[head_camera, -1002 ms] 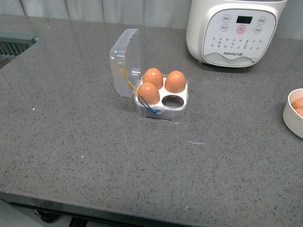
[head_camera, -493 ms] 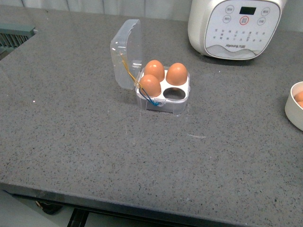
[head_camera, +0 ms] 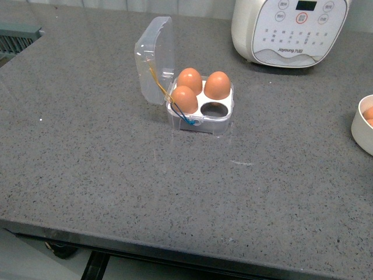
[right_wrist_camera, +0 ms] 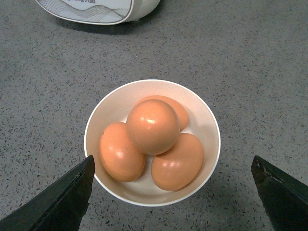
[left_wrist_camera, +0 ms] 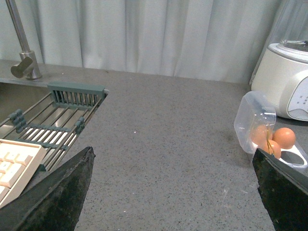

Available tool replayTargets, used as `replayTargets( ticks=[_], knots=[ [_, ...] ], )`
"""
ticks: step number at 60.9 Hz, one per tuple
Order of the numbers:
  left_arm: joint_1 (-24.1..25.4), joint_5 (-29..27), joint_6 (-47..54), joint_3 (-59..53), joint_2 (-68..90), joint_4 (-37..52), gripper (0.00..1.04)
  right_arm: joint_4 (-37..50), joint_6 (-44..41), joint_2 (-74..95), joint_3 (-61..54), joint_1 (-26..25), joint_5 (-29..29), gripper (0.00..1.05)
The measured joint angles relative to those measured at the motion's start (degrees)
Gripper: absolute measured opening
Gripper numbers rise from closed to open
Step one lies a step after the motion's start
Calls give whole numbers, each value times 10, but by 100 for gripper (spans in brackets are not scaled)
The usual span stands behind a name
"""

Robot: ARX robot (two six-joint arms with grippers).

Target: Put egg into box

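The clear box [head_camera: 201, 119] stands open on the grey counter, its lid [head_camera: 156, 61] tipped up to the left. Three orange-brown eggs fill its cells and the near-right cell [head_camera: 214, 108] is empty. The box also shows in the left wrist view [left_wrist_camera: 288, 155]. My right gripper [right_wrist_camera: 172, 161] is open above a white bowl [right_wrist_camera: 152, 82] holding several eggs, and the top egg [right_wrist_camera: 152, 126] lies between the fingers' line. My left gripper [left_wrist_camera: 172, 151] is open and empty over bare counter, left of the box. Neither gripper shows in the front view.
The bowl [head_camera: 361, 131] sits at the counter's right edge in the front view. A big white cooker [head_camera: 289, 29] stands at the back right. A sink with a green rack [left_wrist_camera: 72, 96] and a tap [left_wrist_camera: 21, 48] lies to the far left. The counter's front edge [head_camera: 175, 248] is near.
The front view has shifted a little, so the box and cooker show slightly higher in the picture. The box and its eggs have not moved on the counter.
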Motion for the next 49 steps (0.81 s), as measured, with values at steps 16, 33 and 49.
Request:
replayTargets(
  ticks=[16, 33, 49],
  knots=[
    [0, 0, 0, 0, 0, 0, 98, 29, 0, 66, 25, 19, 6, 95],
    [0, 0, 0, 0, 0, 0, 98, 53, 1, 120, 52, 31, 10, 95],
    [0, 0, 0, 0, 0, 0, 98, 59, 7, 149, 70, 38, 8, 95]
  ],
)
